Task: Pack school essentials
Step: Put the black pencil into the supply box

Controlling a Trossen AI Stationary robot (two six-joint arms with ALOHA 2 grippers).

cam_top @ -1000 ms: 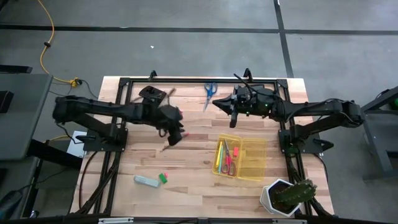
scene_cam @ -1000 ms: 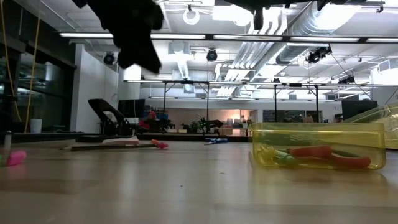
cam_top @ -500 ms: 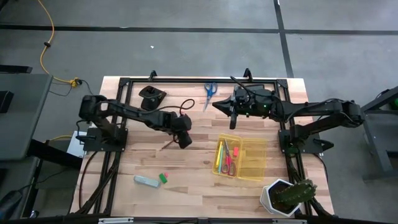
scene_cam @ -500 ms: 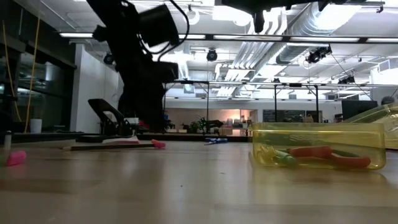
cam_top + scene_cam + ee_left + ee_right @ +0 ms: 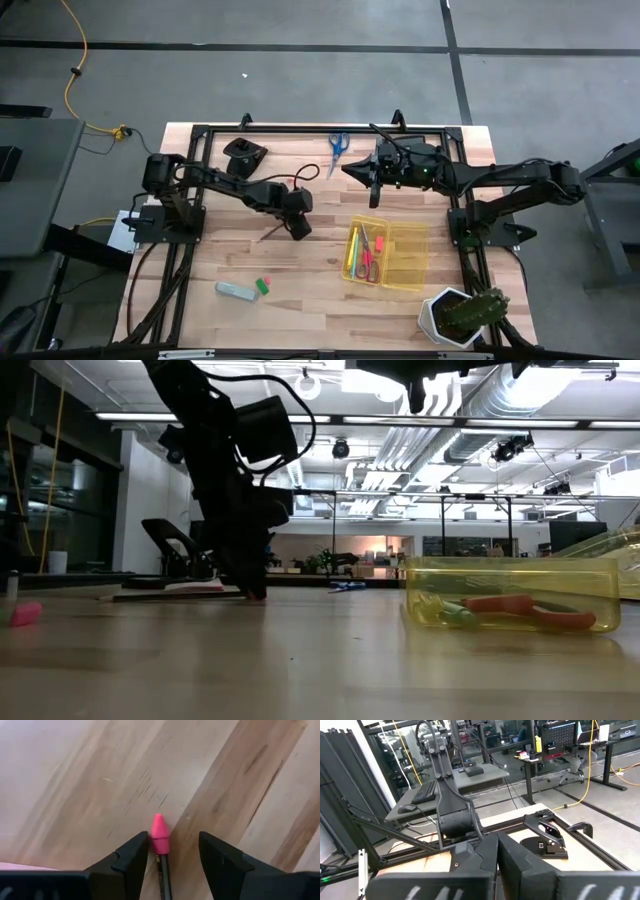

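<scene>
A thin black pencil (image 5: 268,235) lies flat on the wooden table, and its pink eraser end (image 5: 159,832) shows in the left wrist view. My left gripper (image 5: 174,839) is open and low over the table (image 5: 252,588), one finger on either side of that pink end, apart from it. A clear yellow box (image 5: 385,253) holds red-handled scissors, a yellow marker and a small pink piece. Blue-handled scissors (image 5: 338,145) lie near the far edge. A teal pen (image 5: 235,290) and a green eraser (image 5: 263,286) lie toward the near edge. My right gripper (image 5: 347,167) is shut and waits high beside the blue scissors.
A black desk tool (image 5: 244,152) sits at the far left of the table. A potted cactus in a white pot (image 5: 460,315) stands at the near right corner. The black frame rails (image 5: 190,200) run along both sides. Bare wood lies between the pencil and the yellow box.
My left gripper has come down from high above the table to the tabletop and moved a little toward the right, ending over the pencil's pink end. The left arm has reached down. The pencil has stayed in place.
</scene>
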